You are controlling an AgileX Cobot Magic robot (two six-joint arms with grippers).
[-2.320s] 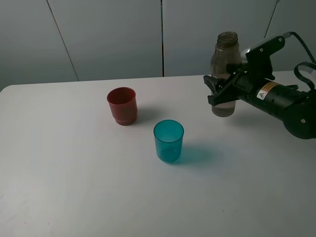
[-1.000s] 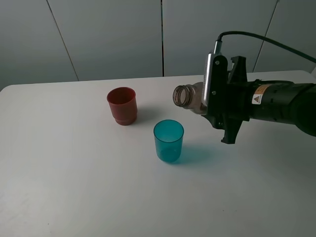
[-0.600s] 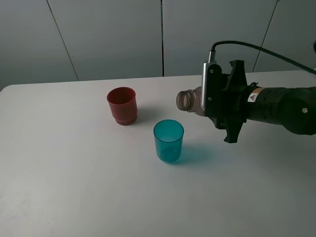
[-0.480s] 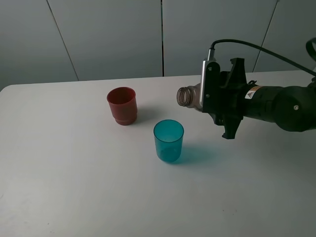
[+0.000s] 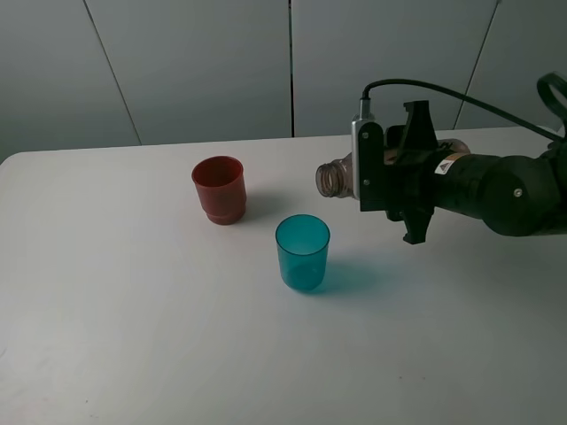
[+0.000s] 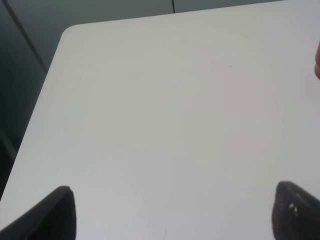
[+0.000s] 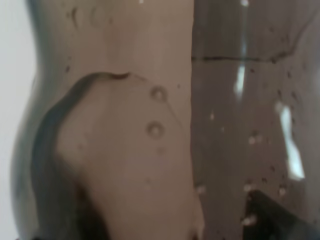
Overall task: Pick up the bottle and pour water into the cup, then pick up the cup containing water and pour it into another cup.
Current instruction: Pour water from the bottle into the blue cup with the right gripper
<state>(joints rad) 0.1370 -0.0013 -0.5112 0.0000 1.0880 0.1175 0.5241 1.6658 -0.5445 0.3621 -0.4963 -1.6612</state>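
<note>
Tipping the bottle (image 5: 339, 178) sideways, right gripper (image 5: 391, 181) pinching it; we're not pouring yet (no stream visible); next we need its mouth over the cup (image 5: 302, 253).

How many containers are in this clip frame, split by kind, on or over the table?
Bottles: 1, the grey-brown bottle.
Cups: 2, the teal cup and the red cup.
Total: 3.
</note>
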